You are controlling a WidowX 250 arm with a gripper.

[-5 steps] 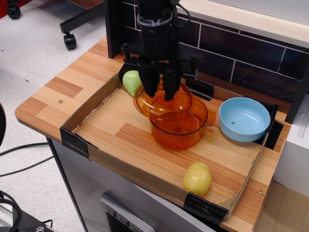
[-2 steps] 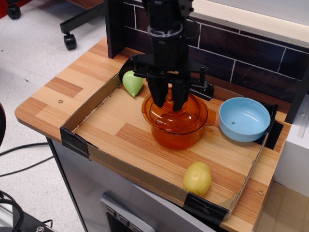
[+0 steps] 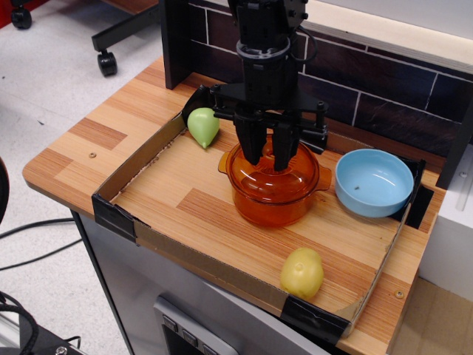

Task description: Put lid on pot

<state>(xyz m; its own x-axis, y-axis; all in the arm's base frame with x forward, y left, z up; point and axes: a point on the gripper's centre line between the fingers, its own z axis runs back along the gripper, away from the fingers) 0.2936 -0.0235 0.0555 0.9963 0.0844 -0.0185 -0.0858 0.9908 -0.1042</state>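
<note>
Bench (image 3: 111, 140) of striped wood, seen from above and in front, with a shallow cardboard tray (image 3: 129, 174) taped onto it. At the tray's middle stands the pot (image 3: 272, 203), deep, round, translucent orange, with 2 small side handles. Directly above it hangs the black tool (image 3: 270, 157), pointing straight down. Its 2 fingers (image 3: 250, 148) straddle the knob at the centre of the lid (image 3: 267, 174), closed in around it, though actual contact is hard to confirm. The lid sits level and centred within the pot's rim, looking seated or nearly so. What remains, by my judgement, is to let go and rise straight up, where there is open room. A blue bowl (image 3: 374, 182) sits just right of the pot, a green pear-shaped fruit (image 3: 202, 126) left of it, and a yellow fruit (image 3: 301, 273) near the tray's front edge.
</note>
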